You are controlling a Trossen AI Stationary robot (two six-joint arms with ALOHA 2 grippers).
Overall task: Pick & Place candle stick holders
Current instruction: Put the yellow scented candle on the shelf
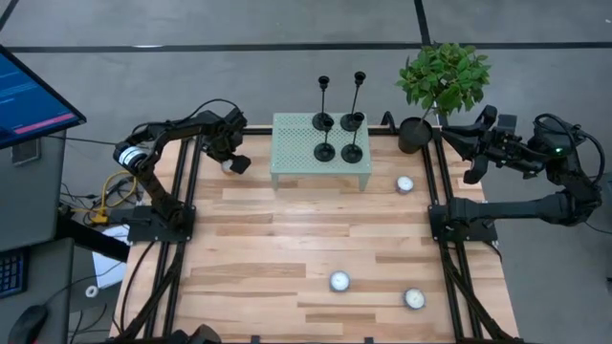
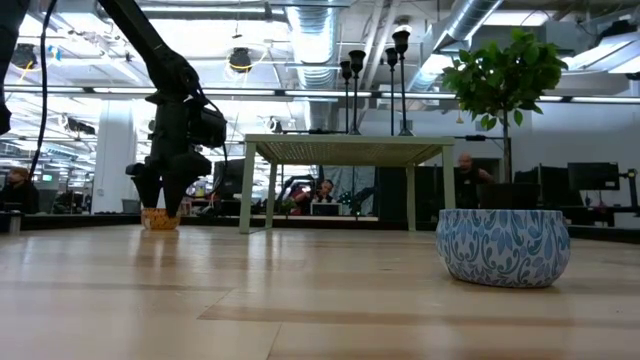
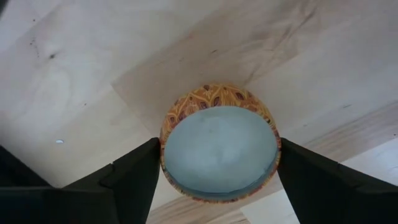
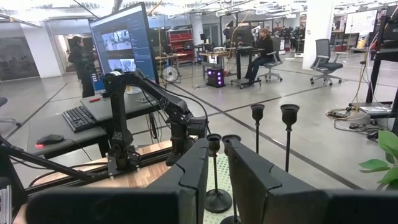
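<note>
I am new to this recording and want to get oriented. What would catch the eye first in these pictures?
First, the four black candle stick holders standing together on the pale green perforated stand at the far middle of the table. Next, the left tool, lowered at the stand's left side, its fingers closed on a small orange-patterned candle cup. The right tool waits shut beside the leafy potted plant at the far right.

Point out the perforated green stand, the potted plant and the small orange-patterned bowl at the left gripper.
perforated green stand point(image 1: 296, 158): high view, bare part of its top.
potted plant point(image 1: 444, 76): high view, its leaves.
orange-patterned bowl point(image 3: 219, 149): left wrist view, its pale inside.
</note>
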